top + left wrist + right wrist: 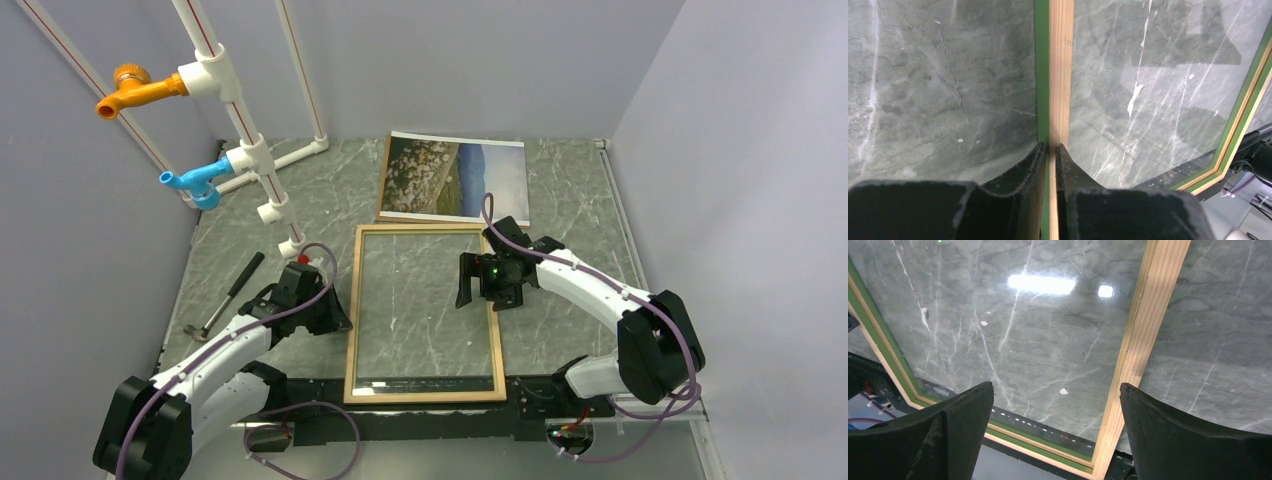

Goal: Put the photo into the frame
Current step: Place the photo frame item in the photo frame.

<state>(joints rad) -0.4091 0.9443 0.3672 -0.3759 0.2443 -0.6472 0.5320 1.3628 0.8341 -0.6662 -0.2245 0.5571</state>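
My left pincer (1049, 150) pinches the frame (1060, 75) by 1 rail; my right pincer (1054, 387) hangs wide open above it. Held so thinly, the frame could twist and slip.

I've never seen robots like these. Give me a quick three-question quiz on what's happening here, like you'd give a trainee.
1. True or false: the photo already lies inside the frame.
2. Which gripper is clamped on a rail of the frame? A) left gripper B) right gripper C) both
3. Fill in: the right gripper's jaws stand ____ over the frame.
Key: 1 false; 2 A; 3 open.
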